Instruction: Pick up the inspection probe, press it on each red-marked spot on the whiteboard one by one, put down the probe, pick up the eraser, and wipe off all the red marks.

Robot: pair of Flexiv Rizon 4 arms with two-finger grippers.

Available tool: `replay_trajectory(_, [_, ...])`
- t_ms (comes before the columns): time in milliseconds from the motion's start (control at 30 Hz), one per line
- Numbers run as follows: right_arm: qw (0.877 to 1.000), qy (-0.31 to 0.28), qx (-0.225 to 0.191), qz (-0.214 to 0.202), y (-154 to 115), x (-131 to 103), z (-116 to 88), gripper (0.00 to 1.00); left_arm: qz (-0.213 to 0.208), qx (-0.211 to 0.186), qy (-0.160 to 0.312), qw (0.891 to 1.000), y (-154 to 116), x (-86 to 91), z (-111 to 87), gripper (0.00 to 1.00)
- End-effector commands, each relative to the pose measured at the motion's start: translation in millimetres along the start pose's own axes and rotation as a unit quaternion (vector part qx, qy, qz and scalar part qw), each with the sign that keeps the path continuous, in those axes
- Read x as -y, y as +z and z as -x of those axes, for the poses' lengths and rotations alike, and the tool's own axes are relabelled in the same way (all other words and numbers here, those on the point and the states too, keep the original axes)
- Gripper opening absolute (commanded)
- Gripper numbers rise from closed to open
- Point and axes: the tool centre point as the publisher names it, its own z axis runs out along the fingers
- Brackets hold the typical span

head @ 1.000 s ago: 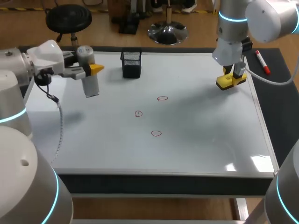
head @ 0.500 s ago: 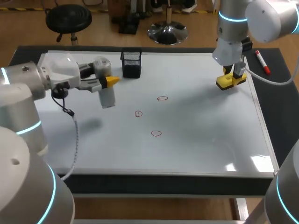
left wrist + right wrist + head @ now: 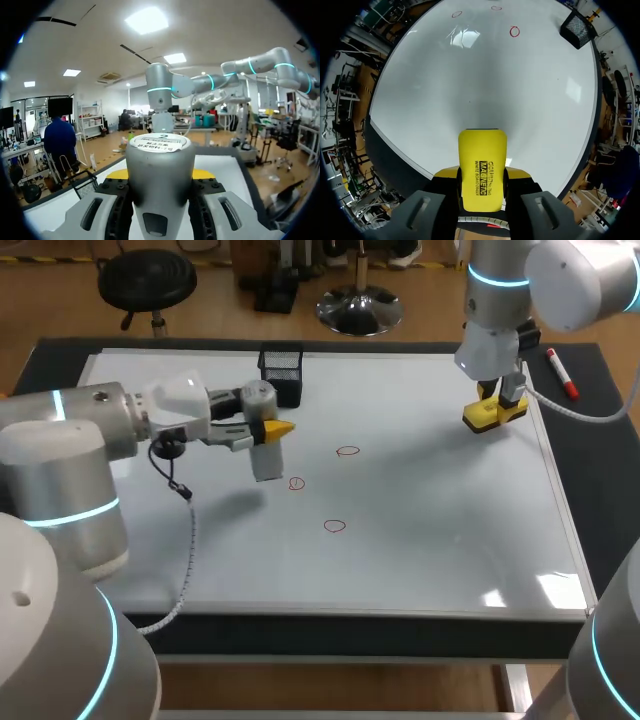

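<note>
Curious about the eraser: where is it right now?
In the head view, the yellow eraser sits in the right gripper over the whiteboard, far right, near the red marker.

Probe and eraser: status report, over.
Left gripper shut on probe, beside middle red mark. Right gripper shut on eraser, near whiteboard's right edge. Three marks unwiped.

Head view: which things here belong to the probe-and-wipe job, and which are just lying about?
Job: grey cylindrical inspection probe, yellow block eraser, three red drawn circles, white whiteboard.
Lying about: black mesh pen holder, white marker pen with red cap.
</note>
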Motion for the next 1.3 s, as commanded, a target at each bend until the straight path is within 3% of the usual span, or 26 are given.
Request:
replay_trajectory(33, [1.0, -0.001, 0.0, -0.001, -1.4, 0.9, -0.7, 0.0, 0.0, -0.016, 0.0, 1.0, 19.6, -6.2, 4.9, 0.0])
replay_trajectory(467, [1.0, -0.001, 0.0, -0.001, -1.4, 0.9, -0.7, 0.0, -0.002, -0.057, -0.012, 0.998, 43.2, -22.7, 0.0, 0.0])
replay_trajectory(1300, [1.0, -0.001, 0.0, -0.001, -1.4, 0.9, -0.7, 0.0, 0.001, -0.09, -0.033, 0.995, 46.2, -40.9, 7.2, 0.0])
